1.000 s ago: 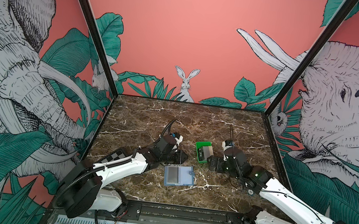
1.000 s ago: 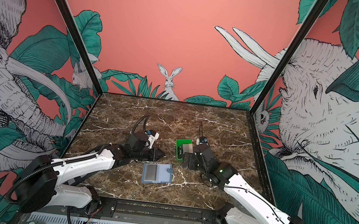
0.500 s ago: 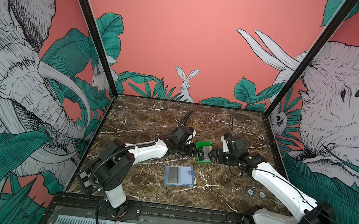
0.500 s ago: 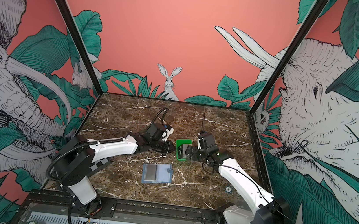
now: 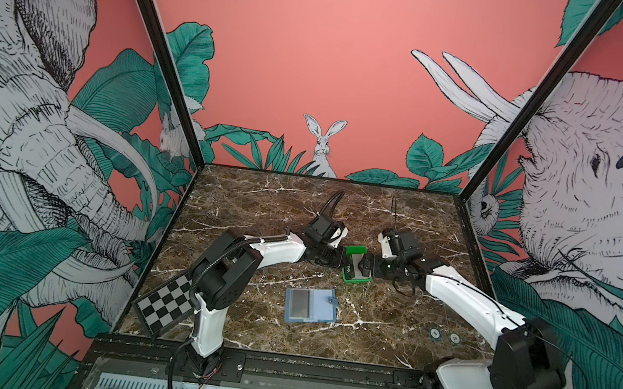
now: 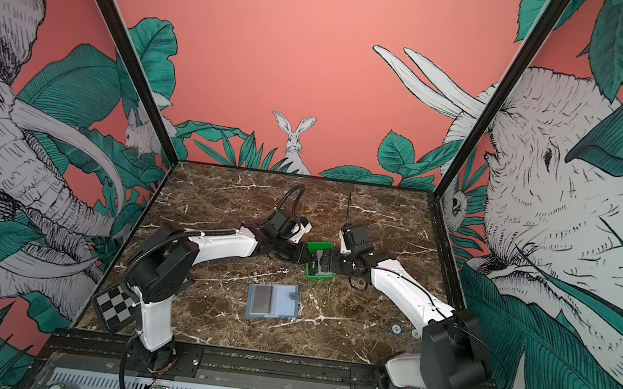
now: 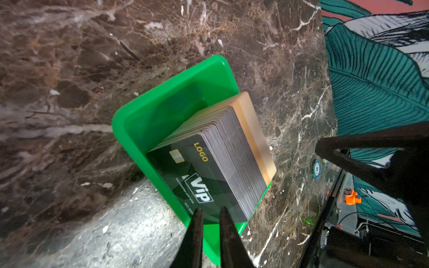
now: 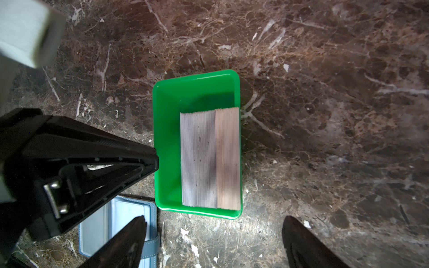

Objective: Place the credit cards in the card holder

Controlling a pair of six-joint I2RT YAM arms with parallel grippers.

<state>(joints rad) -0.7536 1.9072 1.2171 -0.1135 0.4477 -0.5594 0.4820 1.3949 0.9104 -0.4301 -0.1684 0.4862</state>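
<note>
- Credit cards (image 7: 216,167) stand on edge in the green tray (image 7: 162,111) on the worktop (image 5: 260,205).
- Card holder (image 5: 311,306) lies open nearby.
- Left fingers (image 7: 197,222) nearly closed at the tray's rim; we cannot tell any grip.
- Right fingers (image 8: 130,239) wide apart, empty.

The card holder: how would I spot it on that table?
Look at the brown marble tabletop. Just nearer the camera than the small green plastic tray lies an open, flat slate-blue folding wallet. Only it is blue, with a snap tab at one edge.
</note>
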